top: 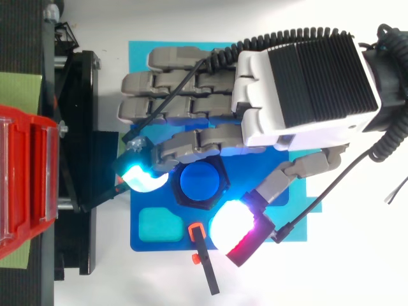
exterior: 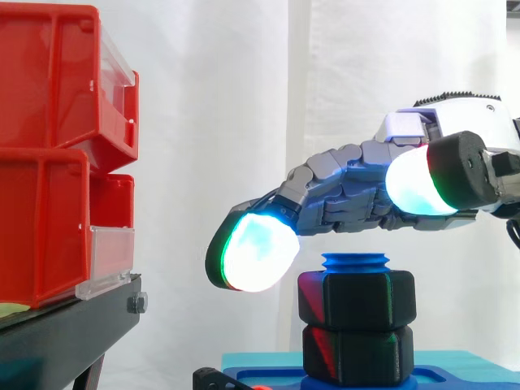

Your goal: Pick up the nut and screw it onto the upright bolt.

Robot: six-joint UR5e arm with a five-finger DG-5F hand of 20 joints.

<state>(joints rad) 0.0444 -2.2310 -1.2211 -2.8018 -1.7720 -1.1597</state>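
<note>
The nut [exterior: 357,299] is seen already seated on the upright bolt [exterior: 355,262], whose blue tip shows above it, so little beyond final tightening is judged to remain, while the hand [top: 287,89] is held just above it, fingers spread apart and clasping nothing.

Matt black hexagonal plastic nut [exterior: 357,299], smooth blue plastic bolt [exterior: 355,262], glossy red plastic bins [exterior: 49,81], soft white cloth curtain [exterior: 244,97]
</note>
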